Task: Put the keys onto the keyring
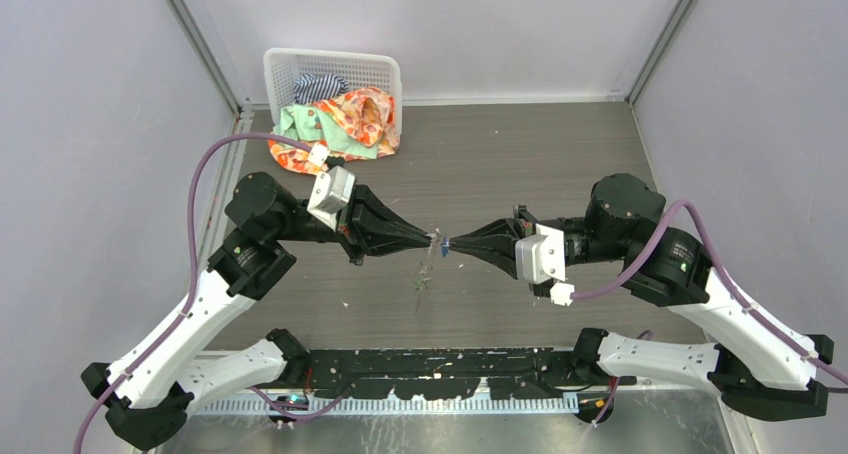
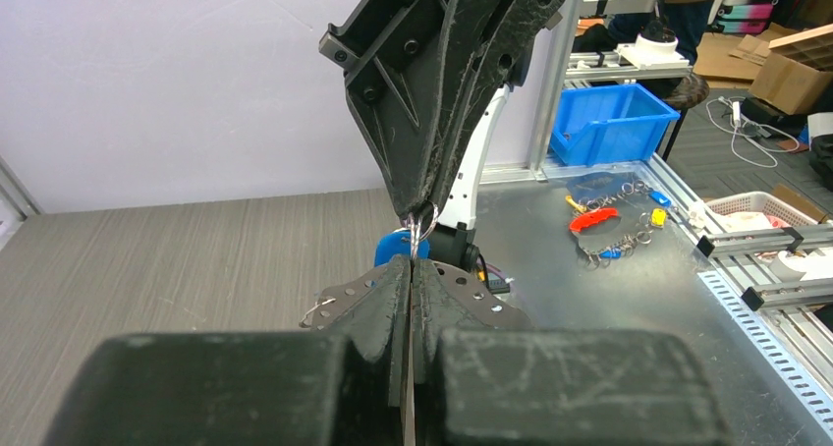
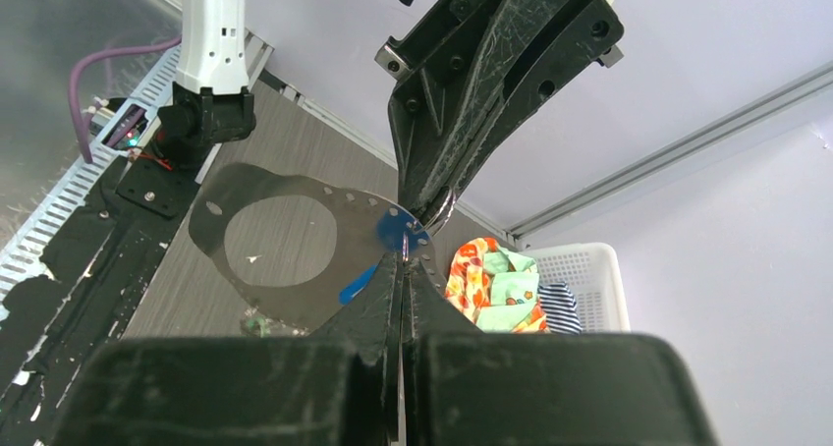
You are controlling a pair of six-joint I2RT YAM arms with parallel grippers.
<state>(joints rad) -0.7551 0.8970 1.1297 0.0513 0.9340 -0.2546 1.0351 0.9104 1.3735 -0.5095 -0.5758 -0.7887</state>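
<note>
Black end effectors [image 1: 432, 239] [image 1: 455, 243] tip-to-tip, horizontal.

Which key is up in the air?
The blue key, up where the tips of the left gripper and right gripper meet.
</note>
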